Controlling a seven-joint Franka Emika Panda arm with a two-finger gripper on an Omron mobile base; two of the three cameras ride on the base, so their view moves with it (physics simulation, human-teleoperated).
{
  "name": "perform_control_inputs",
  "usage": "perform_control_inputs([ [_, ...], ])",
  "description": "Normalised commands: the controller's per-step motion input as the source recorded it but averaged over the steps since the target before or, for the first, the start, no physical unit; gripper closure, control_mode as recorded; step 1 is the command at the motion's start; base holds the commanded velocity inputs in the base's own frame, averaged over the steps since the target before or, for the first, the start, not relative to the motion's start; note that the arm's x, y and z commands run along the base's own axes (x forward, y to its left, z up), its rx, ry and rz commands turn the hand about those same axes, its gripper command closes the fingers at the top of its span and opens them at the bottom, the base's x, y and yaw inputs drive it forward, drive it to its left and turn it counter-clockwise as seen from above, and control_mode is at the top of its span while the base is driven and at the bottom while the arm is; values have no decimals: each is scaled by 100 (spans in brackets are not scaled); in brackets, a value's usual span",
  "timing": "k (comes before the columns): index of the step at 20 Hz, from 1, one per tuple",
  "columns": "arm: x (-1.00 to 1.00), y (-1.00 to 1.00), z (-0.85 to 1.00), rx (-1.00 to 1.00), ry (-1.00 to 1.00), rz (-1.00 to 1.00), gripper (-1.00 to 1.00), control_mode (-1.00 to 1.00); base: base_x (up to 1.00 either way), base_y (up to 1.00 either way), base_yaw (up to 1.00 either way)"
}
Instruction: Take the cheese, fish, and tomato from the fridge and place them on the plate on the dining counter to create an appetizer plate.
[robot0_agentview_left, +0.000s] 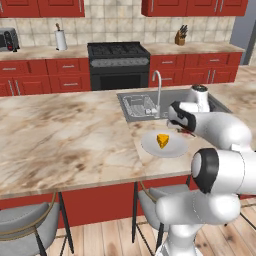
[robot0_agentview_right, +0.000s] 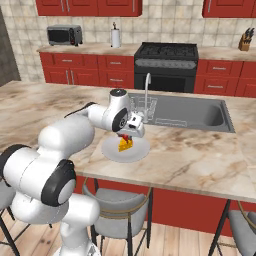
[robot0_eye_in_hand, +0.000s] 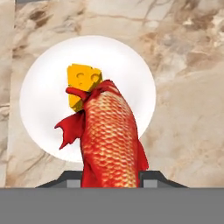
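So here's your fish (robot0_eye_in_hand: 109, 135): a red, scaly thing with a ragged tail fin, hanging right between the fingers of your gripper (robot0_eye_in_hand: 110, 177) in the hand view. The two dark tips sit against its sides at the bottom of that view, so the fingers are clamped on the fish, not loose. It's up in the air above the plate (robot0_eye_in_hand: 43, 87), and whether any part of it touches the plate you can't tell from these shots.

Just behind the fish's tail you've got the cheese (robot0_eye_in_hand: 82, 84), a yellow-orange wedge with little holes, sitting on the plate a bit off-centre. In the left base view the cheese (robot0_agentview_left: 162, 140) stands upright on the plate (robot0_agentview_left: 150, 145), and a sliver of red fish (robot0_agentview_left: 188, 132) pokes out under the hand (robot0_agentview_left: 181, 120). From the right base view the gripper (robot0_agentview_right: 131, 131) hovers right over the cheese (robot0_agentview_right: 125, 144) and the plate (robot0_agentview_right: 140, 150), with a bit of red just under the hand.

The plate sits on the dining counter (robot0_agentview_left: 65, 135), the beige marbled top, close to its near edge and just in front of the steel sink (robot0_agentview_left: 137, 106) with its curved faucet (robot0_agentview_left: 158, 85). Grey stools (robot0_agentview_left: 25, 225) are tucked under the near side. Further back there's the black stove (robot0_agentview_left: 119, 62), red cabinets (robot0_agentview_left: 45, 75), a toaster (robot0_agentview_left: 7, 39), a paper towel roll (robot0_agentview_left: 61, 39) and a knife block (robot0_agentview_left: 180, 36).
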Motion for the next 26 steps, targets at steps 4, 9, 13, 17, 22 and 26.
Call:
perform_control_inputs([
  [4,27,-18,-40,0,7,-6,100,-100,0,0,0],
  [9,33,-2,-45,0,5,-7,100,-100,0,0,0],
  [13,42,0,-40,0,4,-7,100,-100,0,0,0],
  [17,43,0,-37,0,3,-7,100,-100,0,0,0],
  [22,45,0,-38,0,2,-8,100,-100,0,0,0],
  [26,44,0,-42,0,1,-7,100,-100,0,0,0],
])
